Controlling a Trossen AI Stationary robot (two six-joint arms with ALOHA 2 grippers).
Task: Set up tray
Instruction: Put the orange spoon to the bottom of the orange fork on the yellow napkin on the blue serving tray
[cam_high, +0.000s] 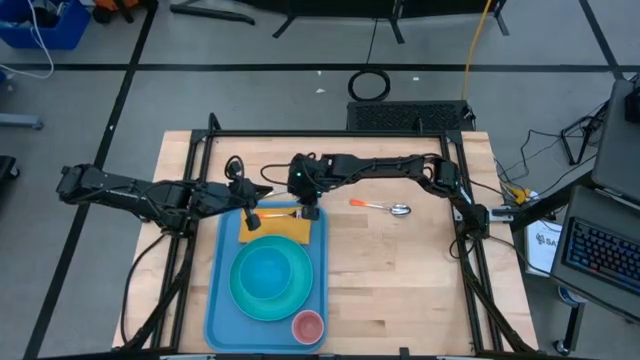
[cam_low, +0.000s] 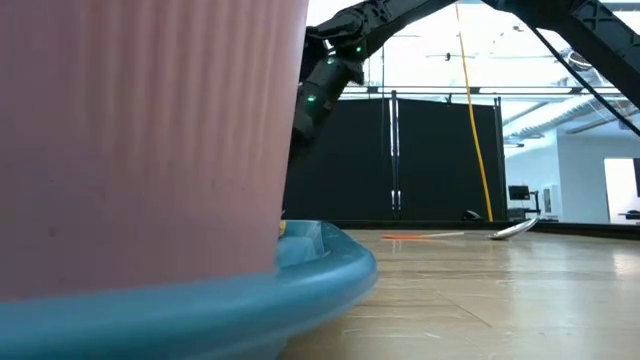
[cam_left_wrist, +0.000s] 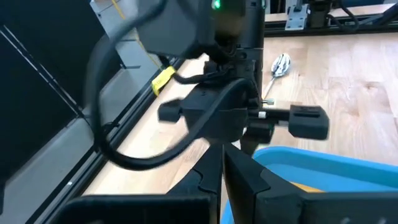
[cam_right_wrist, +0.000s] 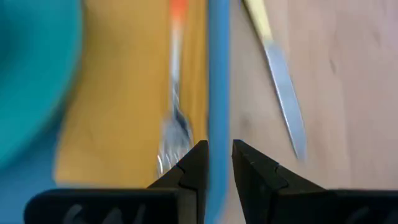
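Wooden tabletop (cam_high: 400, 270) carrying all items. Light-blue tray (cam_high: 222, 300) lying flat on near left portion. Turquoise plate (cam_high: 270, 280) centred in tray; yellow napkin (cam_high: 285, 228) at far end, bearing orange-handled fork (cam_right_wrist: 173, 118). Pink cup (cam_high: 307, 326) in near right corner of tray. Right claw (cam_right_wrist: 217, 163) partly open above far right tray rim. Left claw (cam_left_wrist: 222, 171) pressed shut, holding nothing, above far left rim. Spoon (cam_high: 385, 207) on bare wood right of tray. Knife (cam_right_wrist: 283, 93) just outside rim.
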